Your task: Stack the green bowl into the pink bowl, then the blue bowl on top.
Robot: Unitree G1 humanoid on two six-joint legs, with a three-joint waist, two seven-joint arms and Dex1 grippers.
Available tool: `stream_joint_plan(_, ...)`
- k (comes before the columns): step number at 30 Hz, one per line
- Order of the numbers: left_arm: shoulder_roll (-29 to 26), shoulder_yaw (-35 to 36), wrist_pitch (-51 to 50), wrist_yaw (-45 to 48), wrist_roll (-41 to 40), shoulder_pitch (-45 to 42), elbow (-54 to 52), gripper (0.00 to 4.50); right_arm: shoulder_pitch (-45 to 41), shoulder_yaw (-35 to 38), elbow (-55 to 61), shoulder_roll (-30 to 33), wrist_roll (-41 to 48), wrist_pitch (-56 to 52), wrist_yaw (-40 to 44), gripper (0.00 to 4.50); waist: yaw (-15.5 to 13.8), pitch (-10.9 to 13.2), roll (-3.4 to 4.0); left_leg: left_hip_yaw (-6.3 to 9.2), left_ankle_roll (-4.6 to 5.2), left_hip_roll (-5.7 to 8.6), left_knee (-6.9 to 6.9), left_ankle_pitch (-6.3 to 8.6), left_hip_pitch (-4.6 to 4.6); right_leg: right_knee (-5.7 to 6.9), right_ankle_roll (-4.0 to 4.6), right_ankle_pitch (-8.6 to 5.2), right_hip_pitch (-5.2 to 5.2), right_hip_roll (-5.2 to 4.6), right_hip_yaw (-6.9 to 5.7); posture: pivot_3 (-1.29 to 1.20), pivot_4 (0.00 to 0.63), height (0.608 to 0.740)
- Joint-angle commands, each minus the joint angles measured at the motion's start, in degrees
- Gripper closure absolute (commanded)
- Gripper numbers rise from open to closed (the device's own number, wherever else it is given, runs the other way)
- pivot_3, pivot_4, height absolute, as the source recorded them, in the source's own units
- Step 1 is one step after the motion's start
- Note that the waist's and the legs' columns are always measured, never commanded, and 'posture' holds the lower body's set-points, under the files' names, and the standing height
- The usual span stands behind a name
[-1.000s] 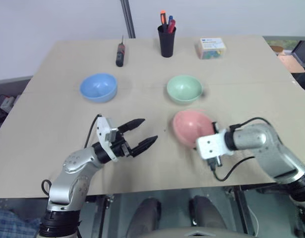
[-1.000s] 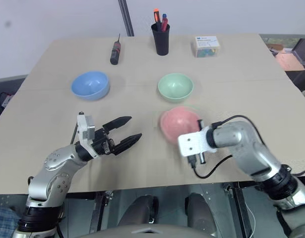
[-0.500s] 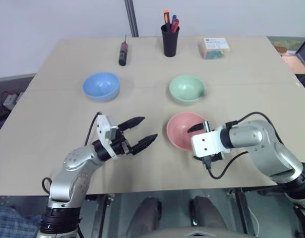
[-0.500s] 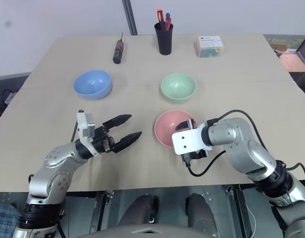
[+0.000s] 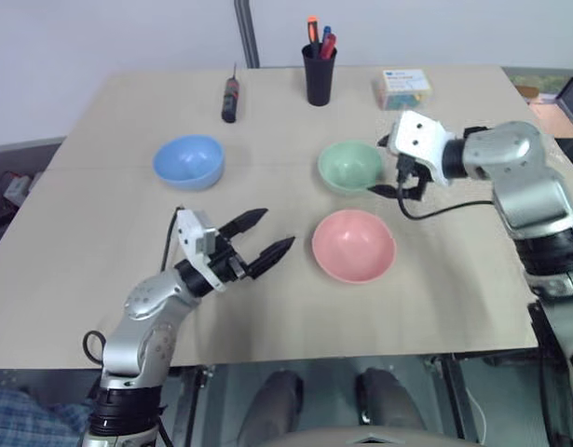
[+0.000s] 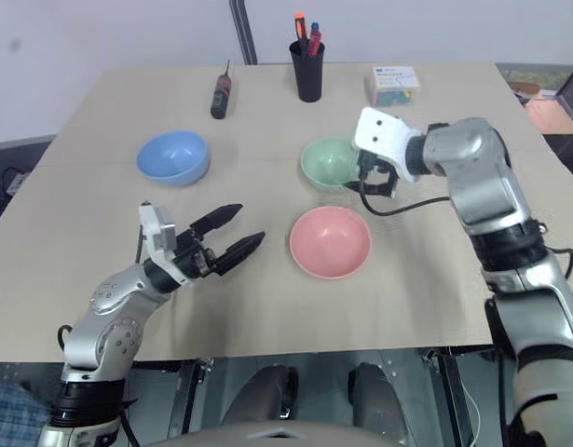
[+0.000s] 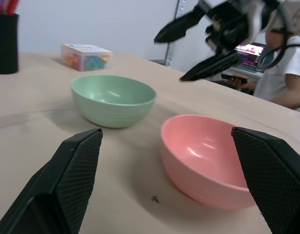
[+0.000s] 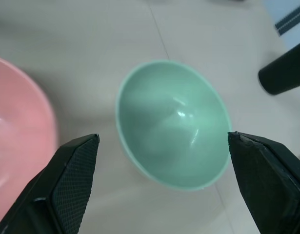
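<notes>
A pale wooden worktop (image 5: 100,279) stands against a plain light wall. At its far edge sit a black cup (image 5: 318,74) holding pens, a small box (image 5: 404,89) of coloured bits, and a screwdriver (image 5: 229,99) lying flat. The three bowls are all upright, empty and apart from one another: the blue bowl (image 5: 187,162) on the left, the green bowl (image 5: 347,166) right of centre, and the pink bowl (image 5: 353,244) nearer the front edge. The right gripper (image 5: 395,166) hovers just over the green bowl's right rim, fingers spread wide, gripping nothing. The left gripper (image 5: 262,236) hangs over bare worktop left of the pink bowl, fingers wide apart and empty. A person (image 7: 286,73) sits beyond the worktop, mostly cut off.
</notes>
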State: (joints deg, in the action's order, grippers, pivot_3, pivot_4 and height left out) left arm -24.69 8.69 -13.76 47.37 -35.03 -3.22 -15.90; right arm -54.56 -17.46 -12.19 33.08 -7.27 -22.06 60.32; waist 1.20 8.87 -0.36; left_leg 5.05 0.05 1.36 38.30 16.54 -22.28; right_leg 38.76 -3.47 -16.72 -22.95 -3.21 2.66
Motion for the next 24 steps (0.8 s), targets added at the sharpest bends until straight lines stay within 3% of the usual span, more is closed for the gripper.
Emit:
stream_joint_plan(1, 0.30, 2.70, 2.28, -1.46, 0.01, -0.80, 0.68, 0.00, -4.96, -1.15, -7.59, -3.09, -1.62, 5.67, -2.34, 0.07, 0.47, 0.00, 0.00, -0.05, -0.01, 0.00, 0.01, -0.01, -0.13, 0.07, 0.00, 0.00, -0.17, 0.00, 0.04, 0.00, 0.150, 0.740)
stream_joint_plan(3, 0.28, 3.71, 2.32, -2.15, -0.54, -0.60, 0.44, 0.00, -6.52, -2.14, -12.02, -5.26, -2.26, 7.81, -3.04, 0.07, 0.78, 0.00, 0.00, -0.01, -0.02, 0.01, 0.11, -0.02, -0.53, 0.16, 0.00, 0.00, -0.50, 0.00, 0.01, 0.00, 0.150, 0.740)
stream_joint_plan(15, 0.34, 6.40, 3.62, -3.52, -1.36, 3.85, -2.86, 0.00, -13.34, -4.51, -35.78, -13.69, -6.14, 18.49, -5.40, 0.07, 1.53, 0.00, 0.01, -0.02, -0.04, 0.02, 0.10, -0.03, -0.51, 0.18, 0.00, 0.00, -0.51, 0.03, 0.02, 0.00, 0.150, 0.740)
stream_joint_plan(24, 0.20, 6.33, 4.88, -3.99, -0.67, 5.33, -3.29, 0.00, -16.45, -2.49, -39.81, -16.51, -5.54, 20.55, -5.06, 0.07, 2.02, 0.00, 0.03, -0.02, -0.04, 0.01, 0.10, -0.03, -0.51, 0.19, 0.00, 0.00, -0.51, 0.03, 0.03, 0.00, 0.150, 0.740)
